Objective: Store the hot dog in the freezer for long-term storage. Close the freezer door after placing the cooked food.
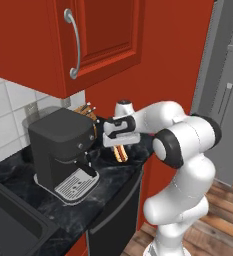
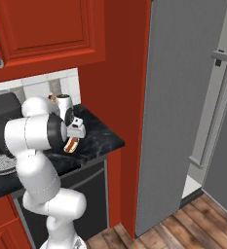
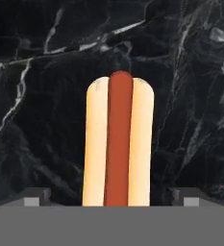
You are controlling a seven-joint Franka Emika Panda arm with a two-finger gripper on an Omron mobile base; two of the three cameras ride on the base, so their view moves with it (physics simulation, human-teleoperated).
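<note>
Hot dog sits centre frame in hand view, running bottom to top over black marble counter, bun either side of the sausage. Finger tips sit well out to both sides at the bottom edge, clear of the bun: jaws wide, holding nothing.

Left base view: gripper mid-frame, pointing down over hot dog on counter, right of coffee machine. Sink lower left, red cabinet upper left.

Right base view: hot dog left of centre under the hand, on counter. Fridge right half of frame; freezer door open, edge toward camera, handle far right.
</note>
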